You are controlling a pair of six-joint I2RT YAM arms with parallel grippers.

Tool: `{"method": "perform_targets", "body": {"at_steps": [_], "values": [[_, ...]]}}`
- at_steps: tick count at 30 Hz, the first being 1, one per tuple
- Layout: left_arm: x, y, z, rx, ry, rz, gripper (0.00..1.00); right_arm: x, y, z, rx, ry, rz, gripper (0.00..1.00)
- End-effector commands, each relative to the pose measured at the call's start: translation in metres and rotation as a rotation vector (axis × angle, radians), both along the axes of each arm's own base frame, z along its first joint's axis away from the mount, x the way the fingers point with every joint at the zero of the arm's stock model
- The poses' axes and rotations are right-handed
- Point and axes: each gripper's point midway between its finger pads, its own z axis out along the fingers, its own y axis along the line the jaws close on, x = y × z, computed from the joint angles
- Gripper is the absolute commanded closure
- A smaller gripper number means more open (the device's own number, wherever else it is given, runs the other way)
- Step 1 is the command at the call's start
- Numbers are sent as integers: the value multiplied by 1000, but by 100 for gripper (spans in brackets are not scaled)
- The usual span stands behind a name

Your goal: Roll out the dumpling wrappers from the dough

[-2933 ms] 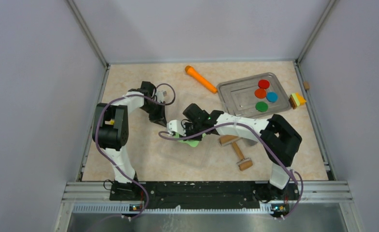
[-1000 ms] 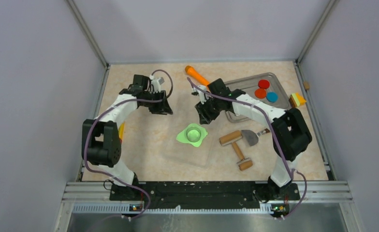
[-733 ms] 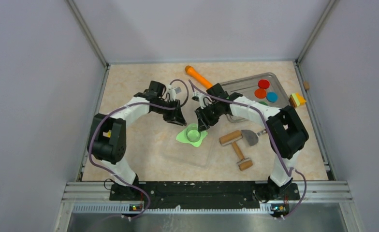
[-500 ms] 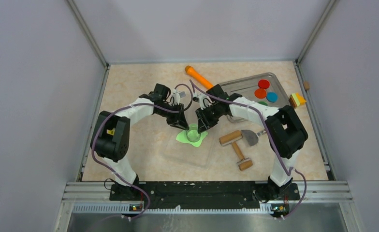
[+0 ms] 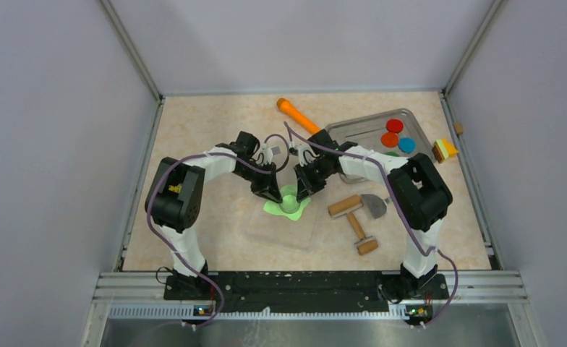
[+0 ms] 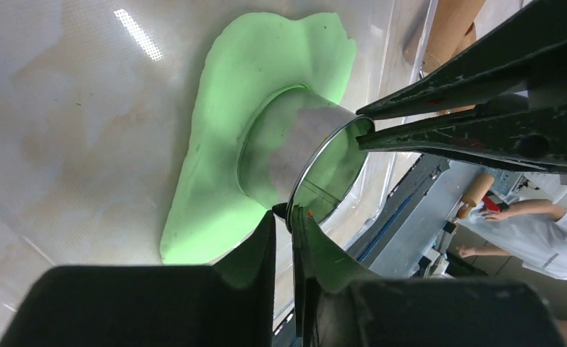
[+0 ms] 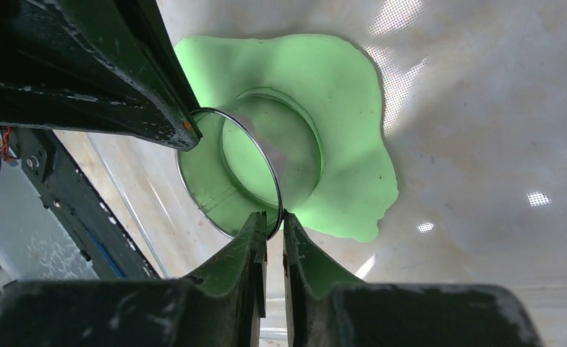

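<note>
The dough (image 5: 273,207) is a thin, irregular lime-green sheet on a clear mat (image 5: 280,230). A metal ring cutter (image 5: 289,202) stands pressed into its middle. My left gripper (image 5: 275,194) meets the ring from the left and my right gripper (image 5: 300,189) from the right. In the left wrist view, my left gripper (image 6: 289,212) pinches the near rim of the ring cutter (image 6: 299,141), with the dough (image 6: 230,101) around it. In the right wrist view, my right gripper (image 7: 275,218) is shut on the opposite rim of the ring cutter (image 7: 262,155), over the dough (image 7: 342,94). No separate dumpling wrappers are in view.
A metal tray (image 5: 353,141) at the back right holds red, orange and blue discs. An orange tool (image 5: 300,118) lies behind the arms. A wooden rolling pin (image 5: 344,206), a scraper (image 5: 373,206) and a second roller (image 5: 361,233) lie right of the mat.
Both arms came in from the back to the ring cutter in the dough. Their jaws now pinch its rim from opposite sides.
</note>
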Motion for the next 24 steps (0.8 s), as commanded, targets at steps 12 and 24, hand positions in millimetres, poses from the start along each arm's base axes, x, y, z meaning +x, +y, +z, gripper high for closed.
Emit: {"method": "perform_targets", "body": {"at_steps": [12, 24], "values": [[-4, 14, -38, 121, -30, -48, 100, 3, -2, -34, -40, 0, -30, 100], [2, 16, -47, 143, -138, -38, 100, -13, -28, -70, -165, -29, -17, 100]]}}
